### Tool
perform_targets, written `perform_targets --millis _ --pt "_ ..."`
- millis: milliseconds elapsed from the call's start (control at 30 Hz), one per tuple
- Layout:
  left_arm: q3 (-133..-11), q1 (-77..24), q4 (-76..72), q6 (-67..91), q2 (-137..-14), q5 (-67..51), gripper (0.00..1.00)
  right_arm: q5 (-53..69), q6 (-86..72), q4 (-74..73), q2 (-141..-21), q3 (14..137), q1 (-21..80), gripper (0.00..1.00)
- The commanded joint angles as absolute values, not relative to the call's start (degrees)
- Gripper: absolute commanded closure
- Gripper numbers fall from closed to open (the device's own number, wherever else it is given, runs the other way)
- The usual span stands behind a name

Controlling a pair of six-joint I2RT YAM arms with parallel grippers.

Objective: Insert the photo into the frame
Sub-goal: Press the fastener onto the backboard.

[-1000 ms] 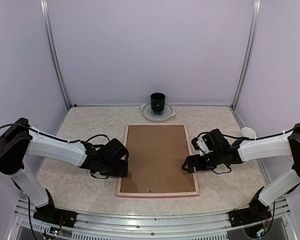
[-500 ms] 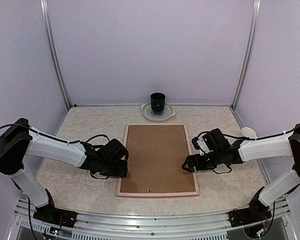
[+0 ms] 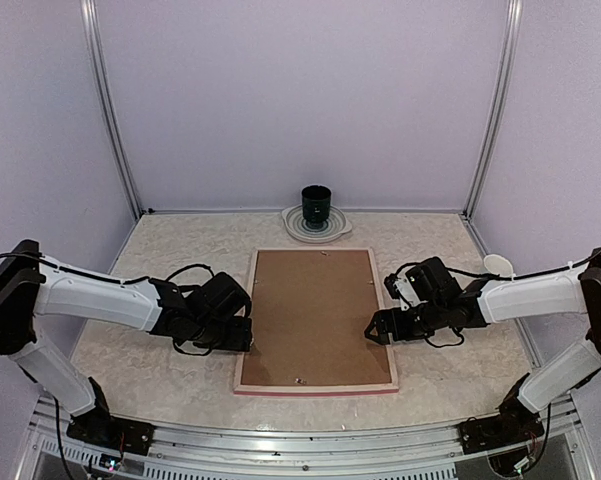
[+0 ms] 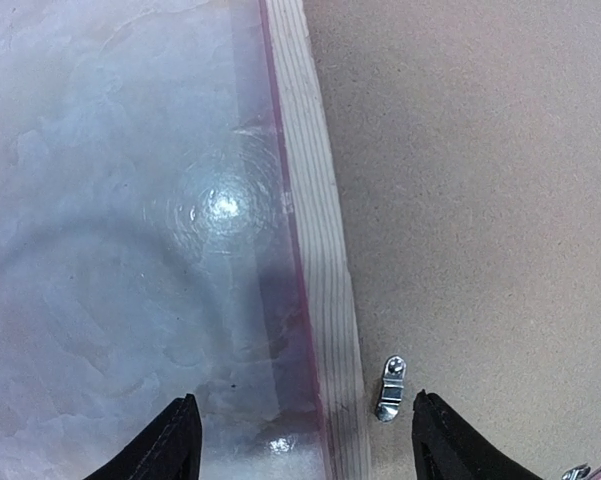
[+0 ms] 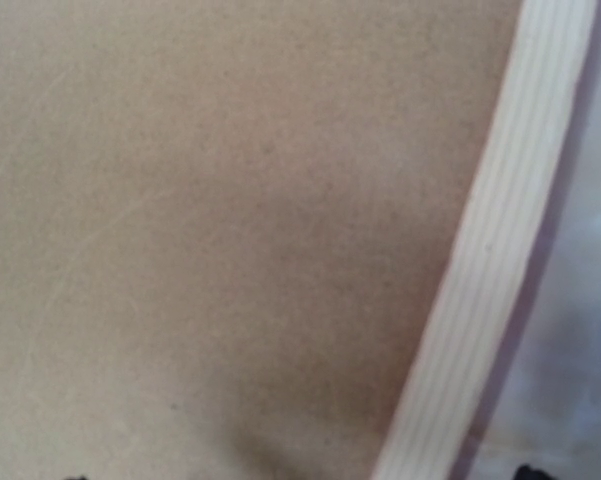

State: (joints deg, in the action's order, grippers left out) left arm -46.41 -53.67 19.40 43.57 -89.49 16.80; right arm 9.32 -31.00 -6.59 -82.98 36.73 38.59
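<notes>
The frame (image 3: 246, 350) lies face down in the middle of the table, its pale wood rim (image 4: 315, 230) round a brown backing board (image 3: 315, 315). The photo is hidden. My left gripper (image 3: 248, 335) is open low over the frame's left rim. One fingertip (image 4: 175, 445) hangs over the table, the other over the board beside a small metal clip (image 4: 389, 388). My right gripper (image 3: 373, 330) is open at the frame's right rim (image 5: 500, 260), close above the board (image 5: 230, 220). Only the very tips of its fingers show at the bottom edge of the right wrist view.
A dark cup (image 3: 316, 203) stands on a pale plate (image 3: 292, 228) at the back centre, just beyond the frame. A small white round thing (image 3: 497, 265) lies near the right wall. Metal posts mark the back corners.
My left arm has shifted a little to the left and its gripper has risen slightly. The right arm and the frame have not moved.
</notes>
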Motion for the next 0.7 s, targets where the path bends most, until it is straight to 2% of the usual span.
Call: perform_targets --millis 0,533,667 --pt "-46.8 -53.5 20.0 42.9 -89.3 16.0 0.28 8.9 -30.6 -7.2 -82.2 37.2 39.1 0.08" --pt "-46.2 -52.1 17.0 41.4 -94.5 15.1 0.29 8.7 -30.5 -7.6 -81.7 36.9 39.1 0.08" --pt "-45.8 -51.6 16.3 41.3 -94.7 14.5 0.35 8.7 -30.4 -7.9 -81.6 37.1 39.1 0.08"
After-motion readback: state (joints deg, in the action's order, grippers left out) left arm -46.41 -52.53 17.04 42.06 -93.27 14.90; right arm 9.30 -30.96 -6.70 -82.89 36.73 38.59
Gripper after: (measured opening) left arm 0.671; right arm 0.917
